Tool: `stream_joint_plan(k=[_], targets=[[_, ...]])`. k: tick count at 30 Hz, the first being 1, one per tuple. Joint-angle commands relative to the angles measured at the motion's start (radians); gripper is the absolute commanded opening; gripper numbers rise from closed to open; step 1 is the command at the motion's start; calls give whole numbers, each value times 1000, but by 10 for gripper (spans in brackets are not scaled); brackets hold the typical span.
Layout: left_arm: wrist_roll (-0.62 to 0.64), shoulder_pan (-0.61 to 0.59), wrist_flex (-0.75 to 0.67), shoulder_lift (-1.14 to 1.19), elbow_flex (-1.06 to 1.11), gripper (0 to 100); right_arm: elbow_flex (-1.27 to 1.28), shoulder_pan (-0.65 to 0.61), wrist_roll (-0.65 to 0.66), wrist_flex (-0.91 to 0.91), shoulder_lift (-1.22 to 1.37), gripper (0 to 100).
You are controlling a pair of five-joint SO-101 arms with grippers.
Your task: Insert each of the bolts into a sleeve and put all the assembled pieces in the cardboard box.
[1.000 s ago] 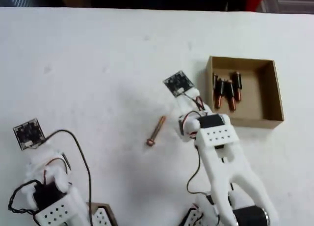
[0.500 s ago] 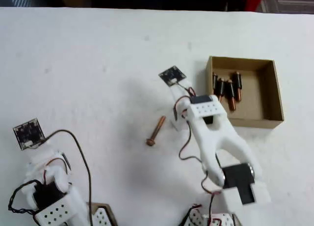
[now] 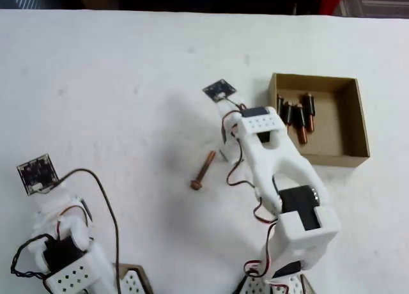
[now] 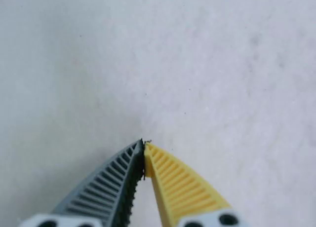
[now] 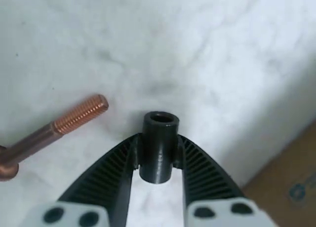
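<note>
Copper-coloured and threaded at one end, the last loose bolt lies flat on the white bench, near the right pincer and apart from the cardboard box. That pincer is clamped on a short black sleeve. Its ribbed pads press the middle of the barrel, so the open bore stands clear beyond the tips.

The sleeve looks like hard plastic or metal (which one, the views do not settle). It appears stiff, light and smooth-walled, so it is likely to twist in the grip if the bolt is pushed in off-axis. The bolt appears rigid and fairly heavy for its size, and being round it may roll when nudged. The plain shank near the head seems the best place to take it, leaving the threaded tip free to enter the bore.

The left pincer is closed on nothing, tips together over bare bench. Several finished pieces lie in the box.
</note>
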Motion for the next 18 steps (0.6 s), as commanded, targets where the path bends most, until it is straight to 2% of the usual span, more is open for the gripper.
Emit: stream_joint_plan(k=[1, 4, 18], targets=[[-5, -4, -17, -10, -3, 20, -32, -22, 57, 16, 10, 77], [-5, -4, -17, -10, -3, 20, -32, -30, 64, 22, 8, 108], [-5, -4, -17, -10, -3, 20, -34, -30, 115, 22, 10, 82]])
